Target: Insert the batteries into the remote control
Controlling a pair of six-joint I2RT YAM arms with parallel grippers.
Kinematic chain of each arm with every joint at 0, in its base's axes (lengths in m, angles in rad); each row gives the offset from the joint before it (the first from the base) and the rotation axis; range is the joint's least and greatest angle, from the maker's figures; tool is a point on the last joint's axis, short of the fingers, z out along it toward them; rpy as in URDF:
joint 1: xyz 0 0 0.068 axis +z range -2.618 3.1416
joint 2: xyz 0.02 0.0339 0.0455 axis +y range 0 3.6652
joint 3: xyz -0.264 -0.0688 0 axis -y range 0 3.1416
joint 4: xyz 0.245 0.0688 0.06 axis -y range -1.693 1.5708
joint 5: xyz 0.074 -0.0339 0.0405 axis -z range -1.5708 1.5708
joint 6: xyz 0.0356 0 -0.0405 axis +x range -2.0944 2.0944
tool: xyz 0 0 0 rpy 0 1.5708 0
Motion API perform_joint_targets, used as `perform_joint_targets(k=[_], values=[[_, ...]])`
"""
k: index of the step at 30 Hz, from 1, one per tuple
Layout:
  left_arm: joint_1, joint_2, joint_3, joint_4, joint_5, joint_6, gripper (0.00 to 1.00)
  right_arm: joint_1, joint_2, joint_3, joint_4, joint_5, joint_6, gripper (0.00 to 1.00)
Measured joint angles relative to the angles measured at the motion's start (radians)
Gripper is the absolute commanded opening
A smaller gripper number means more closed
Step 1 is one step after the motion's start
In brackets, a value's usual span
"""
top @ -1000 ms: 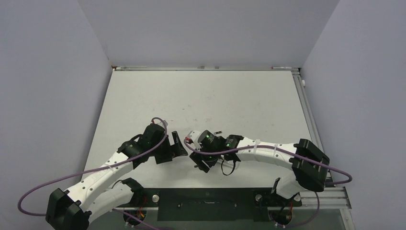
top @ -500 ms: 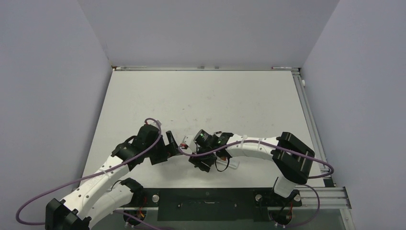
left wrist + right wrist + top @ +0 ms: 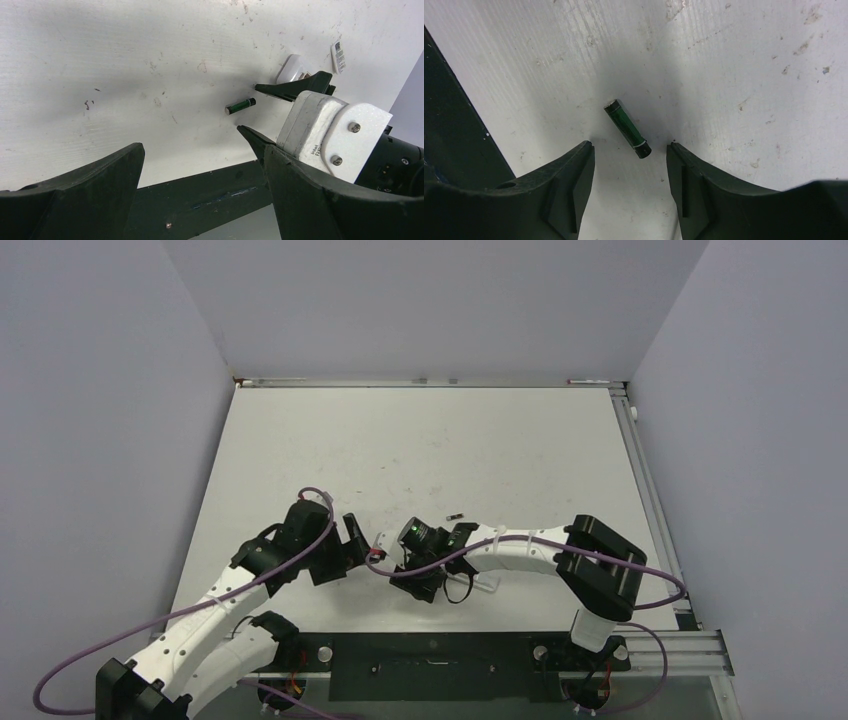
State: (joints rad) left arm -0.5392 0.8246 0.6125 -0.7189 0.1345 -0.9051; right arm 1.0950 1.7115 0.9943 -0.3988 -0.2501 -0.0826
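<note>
Battery (image 3: pixel 626 129) on scuffed white table (image 3: pixel 734 70), grey walls (image 3: pixel 420 300)

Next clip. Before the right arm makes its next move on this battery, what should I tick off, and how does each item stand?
1. Is the battery lined up with the right gripper? Ok sideways, but only its near end lies between the fingertips.
2. Are the right jaws open and clear of it on both sides? Ok.
3. Is it lying flat on the table? Ok.
4. Is the left gripper open and empty? Ok.
5. Is the remote control slot-side up? Cannot tell; only a white end shows.
6. Is the second one located? Cannot tell; a small dark item is too small to identify.
</note>
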Motion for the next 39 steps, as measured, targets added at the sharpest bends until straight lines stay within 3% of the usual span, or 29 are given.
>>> perform_joint_targets(k=[5,8,17,19,32,39], values=[[0.003,-0.004,-0.001,-0.006,0.0,0.0,0.88,0.007,0.002,0.0,0.004,0.011,-0.012,0.46],[0.008,-0.01,-0.001,-0.011,-0.002,0.0,0.88,0.013,0.002,-0.003,0.008,0.027,-0.014,0.34],[0.013,-0.013,-0.012,-0.038,0.003,0.0,0.88,0.065,-0.01,-0.032,0.06,0.105,0.037,0.17],[0.013,-0.011,-0.018,-0.041,0.005,0.001,0.88,0.078,-0.019,-0.045,0.07,0.119,0.054,0.09],[0.024,0.079,-0.026,0.036,0.035,-0.002,0.88,0.159,-0.162,-0.118,-0.009,0.177,0.135,0.09],[0.019,0.185,-0.006,0.102,0.076,0.004,0.88,0.142,-0.286,-0.027,-0.159,0.261,0.173,0.09]])
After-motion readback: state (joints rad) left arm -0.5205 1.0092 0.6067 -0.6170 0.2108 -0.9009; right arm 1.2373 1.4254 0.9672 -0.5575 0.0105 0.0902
